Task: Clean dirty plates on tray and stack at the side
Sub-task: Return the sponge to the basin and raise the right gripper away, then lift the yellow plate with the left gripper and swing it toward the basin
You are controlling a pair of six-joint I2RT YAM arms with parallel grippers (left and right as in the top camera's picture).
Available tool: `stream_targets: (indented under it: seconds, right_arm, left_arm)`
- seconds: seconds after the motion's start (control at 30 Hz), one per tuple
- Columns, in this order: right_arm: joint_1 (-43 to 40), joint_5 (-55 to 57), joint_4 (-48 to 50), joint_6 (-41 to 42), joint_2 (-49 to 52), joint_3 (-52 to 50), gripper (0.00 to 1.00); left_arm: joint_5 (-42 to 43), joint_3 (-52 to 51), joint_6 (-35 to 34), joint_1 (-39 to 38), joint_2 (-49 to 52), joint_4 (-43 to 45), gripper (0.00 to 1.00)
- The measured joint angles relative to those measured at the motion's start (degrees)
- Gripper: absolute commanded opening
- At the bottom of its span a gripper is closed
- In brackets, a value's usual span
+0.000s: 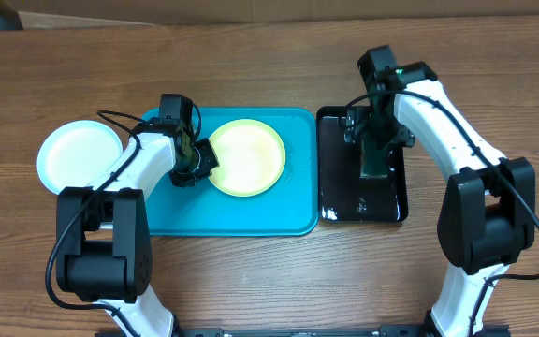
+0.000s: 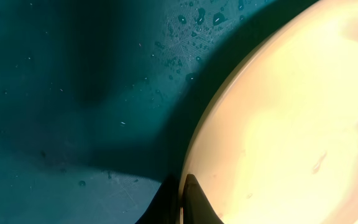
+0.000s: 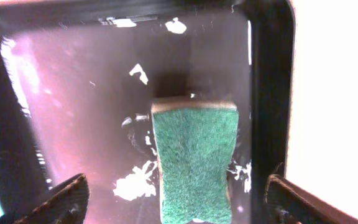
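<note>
Here, yel-grn plate [image 2: 291, 124] rim, between L jaws

Green sponge [image 3: 194, 162] flat on wet black tray [image 3: 73, 93] (glossy glints); end effector [image 3: 176, 190] fingers [image 3: 61, 199] spread wide either side, not touching.

**Plates and tray as I see them**

The turquoise tray [image 1: 251, 220] lies flat with its long sides running left to right. My left wrist view shows droplets [image 2: 197, 15] on its floor. The yellow-green plate [image 1: 246, 157] sits face-up inside the tray, toward the far rim and about midway along. The white plate [image 1: 80, 154] lies face-up outside the tray, just beside its left end.
</note>
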Motion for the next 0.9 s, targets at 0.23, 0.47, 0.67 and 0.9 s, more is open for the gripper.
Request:
stream_targets:
  seconds: [0.23,0.47,0.67,0.9]
  right_arm:
    - [-6.4,-0.59,-0.13,0.2,0.0,1.9,1.0]
    - [-18.23,-1.29,-0.13,0.17,0.0,1.9,1.0]
    - [-22.6,-1.49,-0.11,0.17,0.0,1.9,1.0]
    - [-22.86,-1.7,1.31,0.17,0.0,1.9,1.0]
  left_arm:
    - [-0.11,-0.26,0.17,0.0,0.0,0.0,0.2]
    - [-0.09,-0.35,0.46,0.0,0.0,0.02,0.04]
    - [0.15,0.13,1.33,0.0,0.0,-0.96,0.04]
    - [-1.42,6.69,4.22,0.0,0.04,-11.19,0.04]
